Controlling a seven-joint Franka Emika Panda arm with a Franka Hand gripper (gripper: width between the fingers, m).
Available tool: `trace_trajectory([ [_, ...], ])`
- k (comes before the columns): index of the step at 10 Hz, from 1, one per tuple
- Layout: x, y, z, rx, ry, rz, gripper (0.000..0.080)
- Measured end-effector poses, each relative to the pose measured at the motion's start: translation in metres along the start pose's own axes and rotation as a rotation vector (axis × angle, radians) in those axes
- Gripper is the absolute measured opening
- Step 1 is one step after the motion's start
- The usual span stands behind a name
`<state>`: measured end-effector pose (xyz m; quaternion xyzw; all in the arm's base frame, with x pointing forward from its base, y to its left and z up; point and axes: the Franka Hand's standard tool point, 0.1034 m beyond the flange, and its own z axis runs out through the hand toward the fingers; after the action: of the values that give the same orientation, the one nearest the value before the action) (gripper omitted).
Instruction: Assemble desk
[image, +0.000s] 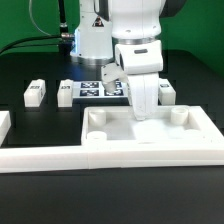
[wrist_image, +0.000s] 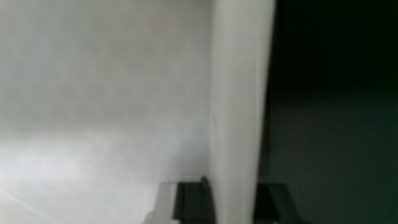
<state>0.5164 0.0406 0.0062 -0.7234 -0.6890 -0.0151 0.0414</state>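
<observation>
Holding the tabletop's far rim, pinched in my claw (image: 140, 84), I should open my fingers and let go of it.

The tabletop (image: 150, 133) is a white rimmed rectangular tray. It lies flat, open side up, near and right of centre, with a round socket in each far corner. One white leg block (image: 35, 93) lies at far left and a second block (image: 66, 92) lies just right of it, both showing black-and-white tags. A third block (image: 168, 93) lies just beyond the tabletop's far edge. The tray's far rim is clamped in the gripper (wrist_image: 231, 198).
</observation>
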Motion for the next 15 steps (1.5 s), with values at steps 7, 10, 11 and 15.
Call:
trace_trajectory([
  [7,-0.0010,0.0031,0.0002,-0.002,0.000,-0.010,0.0349],
  [10,-0.0011,0.0033,0.0001,-0.002,0.000,-0.010,0.0623],
  [11,-0.0011,0.0033,0.0000,-0.003,0.000,-0.010,0.0642],
  [15,-0.0011,0.0034,-0.0001,-0.003,0.000,-0.010,0.0649],
])
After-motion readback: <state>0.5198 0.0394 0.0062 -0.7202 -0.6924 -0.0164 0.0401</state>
